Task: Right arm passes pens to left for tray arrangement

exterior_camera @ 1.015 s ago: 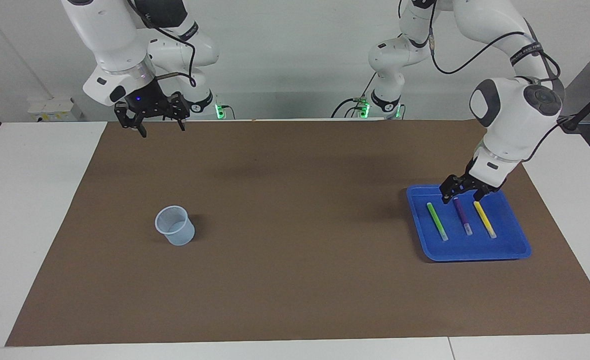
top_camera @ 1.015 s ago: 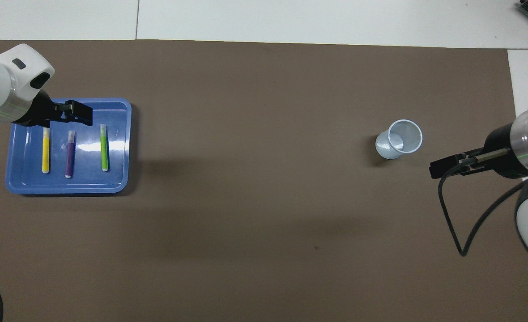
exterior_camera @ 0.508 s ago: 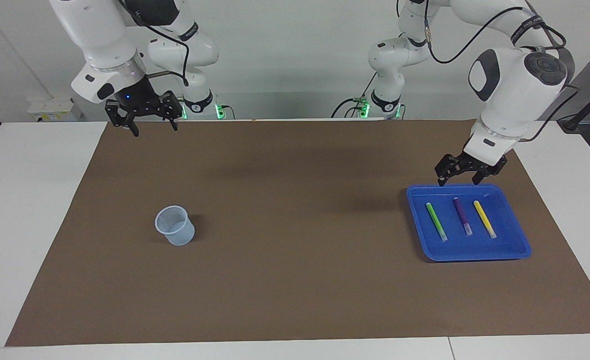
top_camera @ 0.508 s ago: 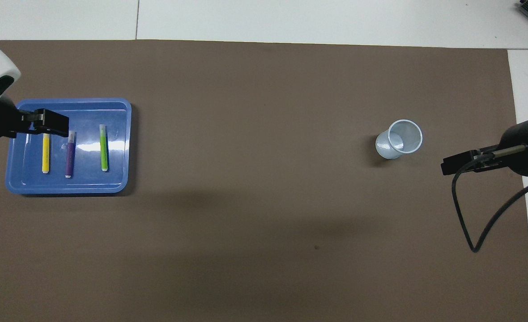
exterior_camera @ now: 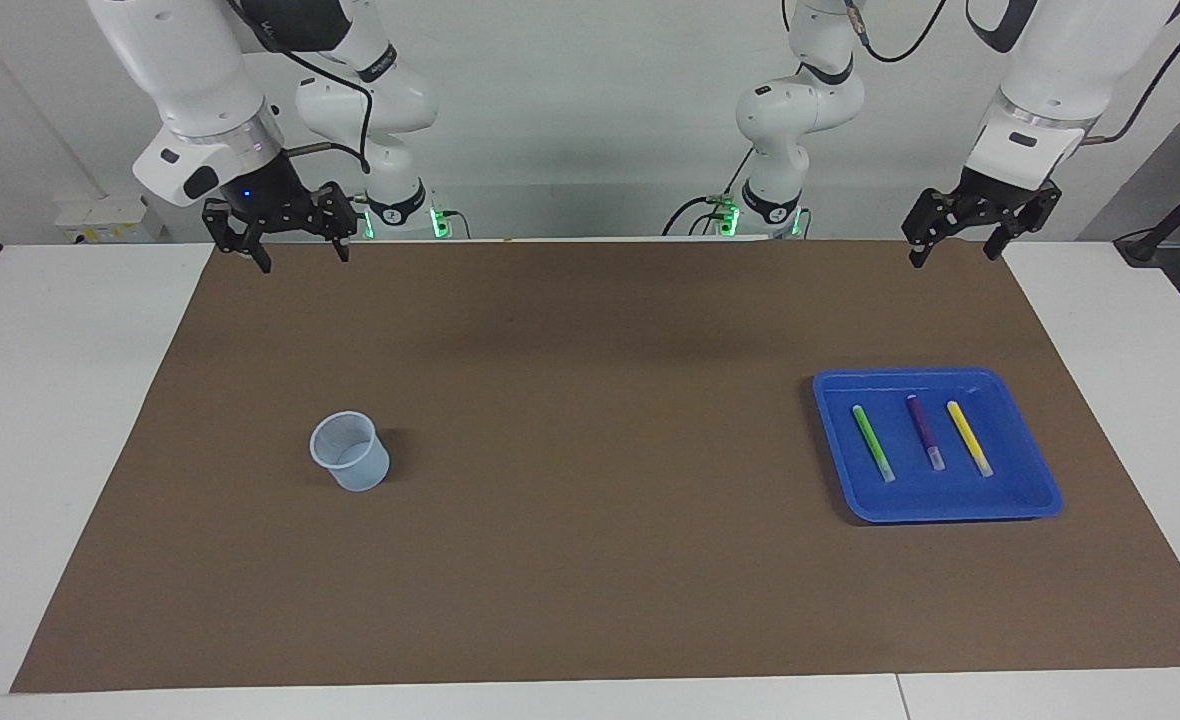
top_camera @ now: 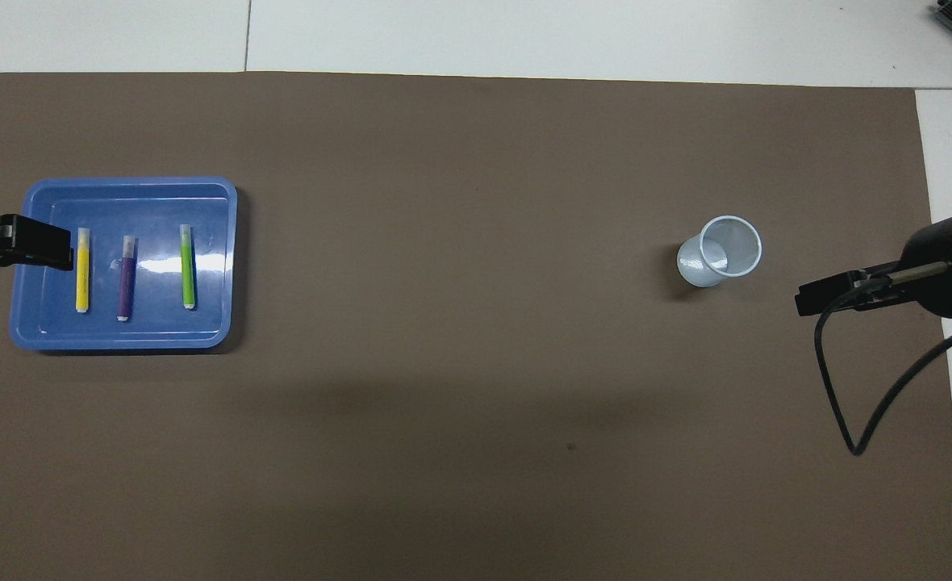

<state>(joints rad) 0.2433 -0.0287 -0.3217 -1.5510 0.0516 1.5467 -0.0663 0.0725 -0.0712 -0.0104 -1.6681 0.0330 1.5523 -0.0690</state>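
Observation:
The blue tray [exterior_camera: 950, 497] lies on the brown mat at the left arm's end; it also shows in the overhead view [top_camera: 210, 323]. In it lie side by side the green pen [exterior_camera: 873, 442], the purple pen [exterior_camera: 923, 432] and the yellow pen [exterior_camera: 968, 438]. The overhead view shows the same pens: yellow [top_camera: 82, 270], purple [top_camera: 125, 278], green [top_camera: 188, 268]. My left gripper [exterior_camera: 955, 258] hangs high over the mat's corner by its base, open and empty, well clear of the tray. My right gripper [exterior_camera: 305, 262], with the blue wrist light, is open and empty over the mat's other corner by the robots.
A small translucent bluish cup [exterior_camera: 350, 452] stands upright on the mat toward the right arm's end; it looks empty in the overhead view [top_camera: 720, 250]. A black cable [top_camera: 835, 387] loops from the right wrist. White table surrounds the mat [exterior_camera: 590, 400].
My left gripper has lifted from just over the purple pen in the tray and drawn back high toward its base, empty. My right gripper has shifted slightly toward the mat's corner.

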